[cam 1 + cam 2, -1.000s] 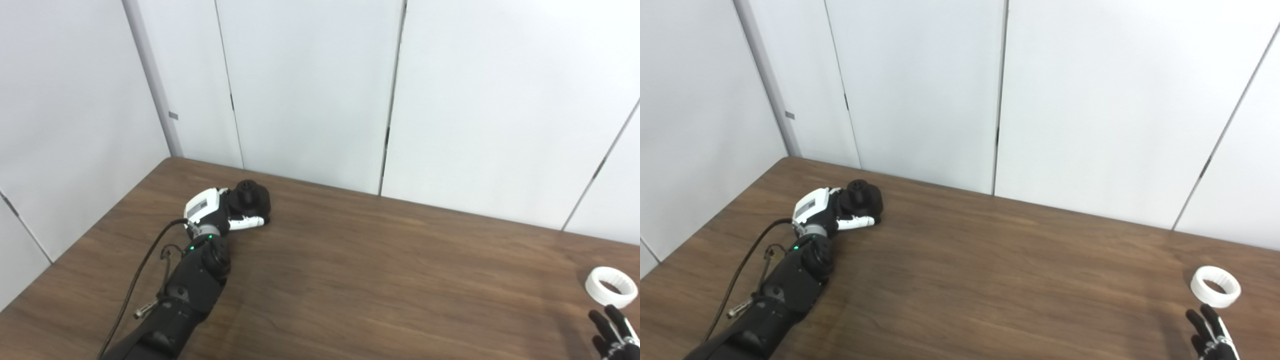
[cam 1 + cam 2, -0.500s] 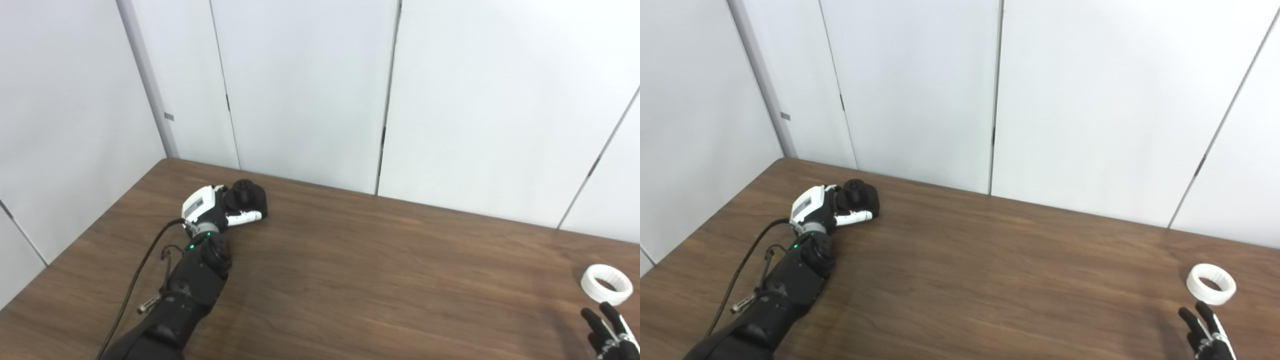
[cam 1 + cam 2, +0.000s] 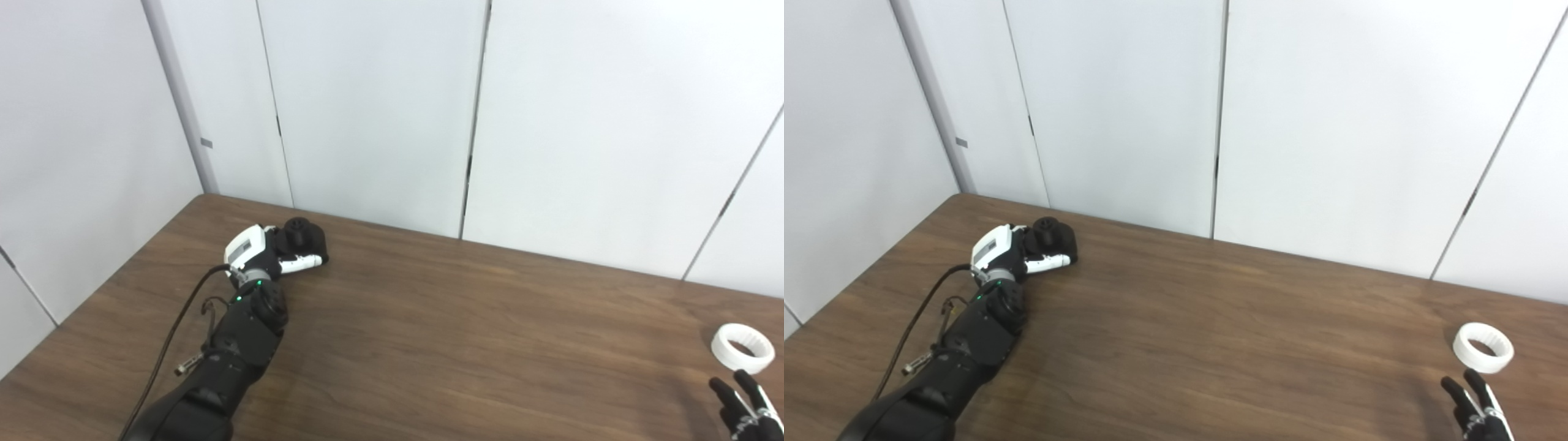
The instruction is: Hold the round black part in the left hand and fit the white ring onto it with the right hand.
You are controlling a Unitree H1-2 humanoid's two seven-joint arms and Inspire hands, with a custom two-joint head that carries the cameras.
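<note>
The round black part [image 3: 304,234] sits at the far left back of the brown table [image 3: 459,343]. My left hand [image 3: 264,254] is open around it, white thumb lying along its front, so the part's lower side is hidden. The white ring [image 3: 742,348] lies flat on the table at the right edge. Only the dark fingertips of my right hand [image 3: 744,407] show, at the bottom right corner. They are spread apart just in front of the ring and do not touch it.
White wall panels [image 3: 380,110] stand close behind the table's back edge and along its left side. A black cable [image 3: 177,318] hangs beside my left forearm.
The camera shifted a little early on. My left hand with the black part has edged slightly back. The right fingertips stay near the ring, which has not moved.
</note>
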